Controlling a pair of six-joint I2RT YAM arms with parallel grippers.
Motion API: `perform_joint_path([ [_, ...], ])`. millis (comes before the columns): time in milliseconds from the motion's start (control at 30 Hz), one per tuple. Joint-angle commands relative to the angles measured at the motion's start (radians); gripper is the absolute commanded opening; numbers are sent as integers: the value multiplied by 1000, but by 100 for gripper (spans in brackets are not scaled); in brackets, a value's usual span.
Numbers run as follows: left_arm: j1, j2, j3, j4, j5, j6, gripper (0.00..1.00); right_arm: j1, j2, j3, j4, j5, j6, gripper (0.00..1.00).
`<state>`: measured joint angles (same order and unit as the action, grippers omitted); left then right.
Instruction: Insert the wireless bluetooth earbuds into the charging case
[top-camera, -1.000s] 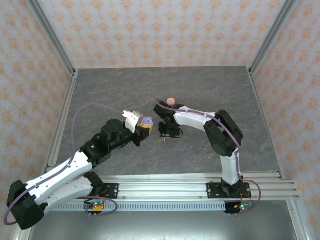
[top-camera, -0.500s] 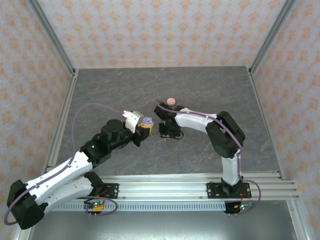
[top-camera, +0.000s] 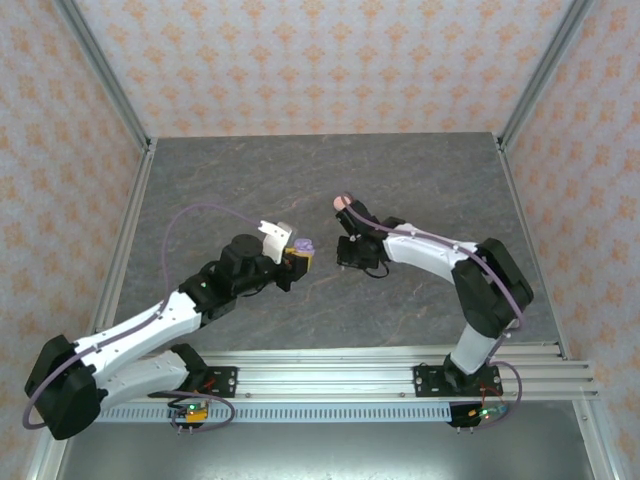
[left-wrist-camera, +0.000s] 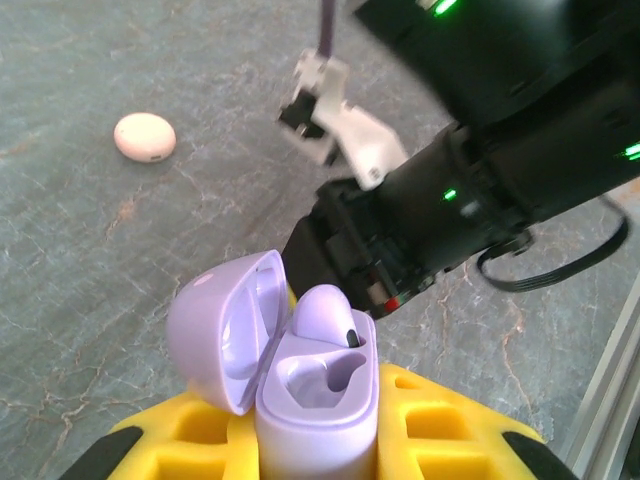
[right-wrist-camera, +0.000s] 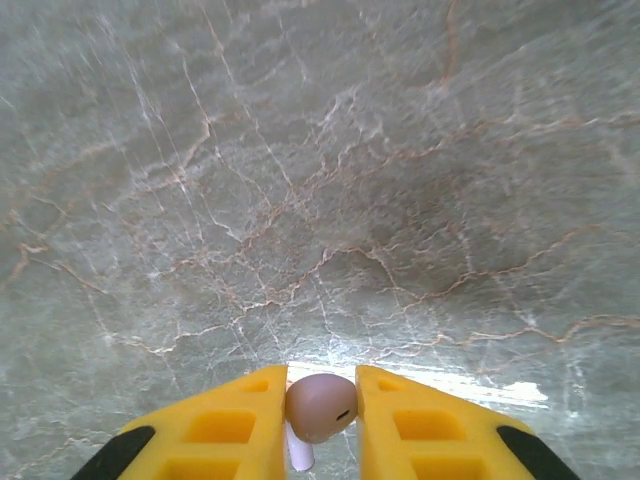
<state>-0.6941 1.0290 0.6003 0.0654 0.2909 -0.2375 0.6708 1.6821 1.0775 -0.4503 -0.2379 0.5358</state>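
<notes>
Earbud (right-wrist-camera: 322, 408) in pale lilac sat pinched between the two yellow fingers (right-wrist-camera: 225, 432) of the right gripper (right-wrist-camera: 320, 388). Its rounded head lay level with the fingertips and its short stem pointed back toward the wrist. We saw it held above the bare marbled table (right-wrist-camera: 320, 180) and touching nothing else.

Just to the left, the left gripper (left-wrist-camera: 320, 430) was clamped on the lilac charging case (left-wrist-camera: 318, 400). One yellow finger (left-wrist-camera: 185, 445) pressed each side of the case's lower half. The lid (left-wrist-camera: 222, 320) stood swung open to the left. A second earbud (left-wrist-camera: 325, 312) was seated in the far socket, while the near socket (left-wrist-camera: 318, 378) lay bare.

From above, we found the case (top-camera: 301, 244) and the right gripper (top-camera: 353, 262) near each other over the middle of the table (top-camera: 250, 180), apart and not touching. In the left wrist view the dark body of the right arm (left-wrist-camera: 470, 200) loomed just behind the open case.

A round pink case (left-wrist-camera: 145, 137) rested shut on the table beyond both grippers, and from above it (top-camera: 343, 202) lay right beside the right arm's wrist.
</notes>
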Motion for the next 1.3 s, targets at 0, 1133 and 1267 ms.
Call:
perform_joint_path([
  [0,-9,50,3,62,2,-45,5,-15,-72,-36,50,37,10,22],
  [1133,-10,348,-59,671,220,-213,4,-18,-466,-111,292,-137,-90,22],
  [1267,-10,324,-51,678,230,-207,4,-14,-493,-116,300,-140,-90,22],
])
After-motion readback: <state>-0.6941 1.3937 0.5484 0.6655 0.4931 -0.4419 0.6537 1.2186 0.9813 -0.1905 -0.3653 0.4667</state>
